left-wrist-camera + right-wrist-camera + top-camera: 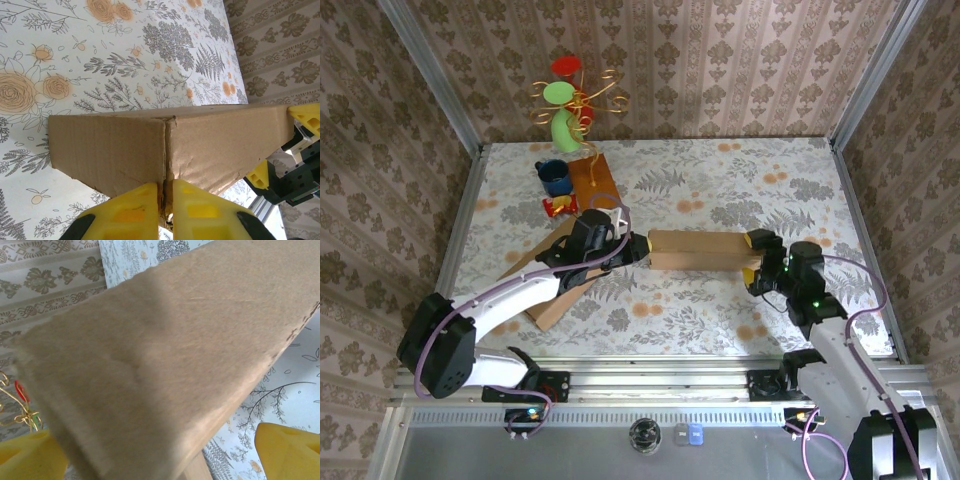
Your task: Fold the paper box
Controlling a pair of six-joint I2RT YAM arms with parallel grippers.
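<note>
We see the paper box near the middle of the floral table, its long axis running from 9 to 3 o'clock in the top view. At its 9 o'clock end, the left gripper is pinched nearly closed on a cardboard edge; in the left wrist view its yellow fingers squeeze the seam between them. At the 3 o'clock end, the right gripper stands spread wide, straddling the box end, one finger apart from the cardboard. A blue mug and a wooden board sit toward 11 o'clock.
</note>
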